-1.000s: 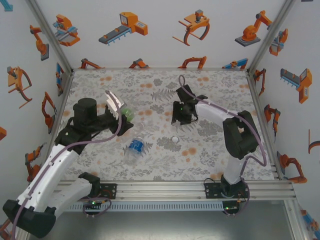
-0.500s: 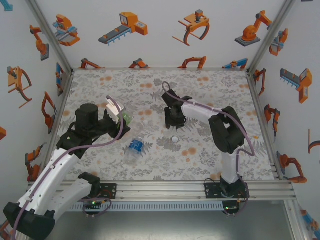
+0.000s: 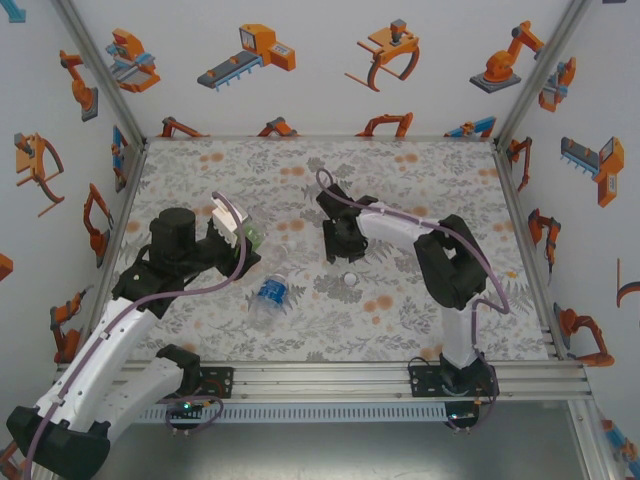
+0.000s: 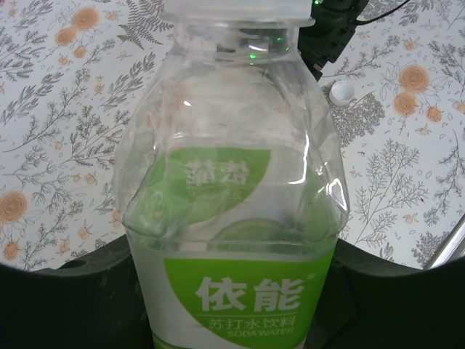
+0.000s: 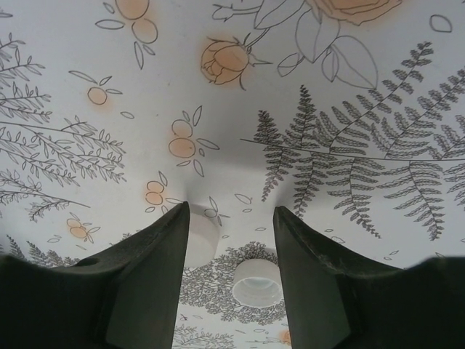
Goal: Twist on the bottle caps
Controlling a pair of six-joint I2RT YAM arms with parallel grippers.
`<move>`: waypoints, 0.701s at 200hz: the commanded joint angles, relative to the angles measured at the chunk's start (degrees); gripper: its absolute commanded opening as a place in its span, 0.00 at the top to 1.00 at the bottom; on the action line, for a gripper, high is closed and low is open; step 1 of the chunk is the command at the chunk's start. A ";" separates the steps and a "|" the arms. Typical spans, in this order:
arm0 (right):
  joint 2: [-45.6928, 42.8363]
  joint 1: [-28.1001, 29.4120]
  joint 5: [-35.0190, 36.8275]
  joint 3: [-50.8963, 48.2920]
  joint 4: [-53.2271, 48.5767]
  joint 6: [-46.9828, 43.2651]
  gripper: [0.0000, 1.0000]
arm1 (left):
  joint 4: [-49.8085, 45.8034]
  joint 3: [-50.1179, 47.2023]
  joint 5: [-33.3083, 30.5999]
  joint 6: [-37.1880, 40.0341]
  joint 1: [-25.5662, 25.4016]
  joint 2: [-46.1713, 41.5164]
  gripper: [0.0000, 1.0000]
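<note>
L claw point(image 3: 243, 234) clamped tight on green bottle point(image 4: 232, 218); R claw point(image 5: 231, 215) part open, empty afaict. I'd centre loose cap point(image 5: 256, 282) btwn fingers before closing.

Grey ferns and orange blossoms pattern the white tablecloth point(image 3: 420, 180) over the worktop, under white walls point(image 3: 300, 100) dotted with orange-and-grey robot drawings. The clear bottle point(image 4: 232, 218) in the black left gripper point(image 4: 234, 298) carries a lime-green label with white lettering (a paler green patch shows through from its far side). A second clear bottle point(image 3: 270, 292), toward the worktop's front edge, wears blue. The cap point(image 5: 256, 282) seen between the black fingers of the right gripper point(image 5: 232, 211) is whitish. The left arm point(image 3: 110, 340) and right arm point(image 3: 460, 270) are black and white, with purple cables point(image 3: 200, 290).
</note>
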 commanded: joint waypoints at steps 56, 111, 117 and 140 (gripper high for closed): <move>-1.34 4.28 0.84 1.82 -2.27 1.99 0.49 | 0.44 0.55 -0.28 -0.82 0.16 -0.79 0.99; -1.00 6.07 1.71 1.56 -3.20 2.44 0.51 | 0.45 0.55 -0.10 -0.97 0.14 -0.78 0.99; -1.04 6.06 1.87 1.47 -3.29 2.39 0.51 | 0.43 0.55 -0.10 -1.03 0.10 -0.81 0.99; -1.08 6.06 1.97 1.21 -3.27 2.29 0.52 | 0.47 0.55 0.04 -0.94 0.12 -0.74 0.99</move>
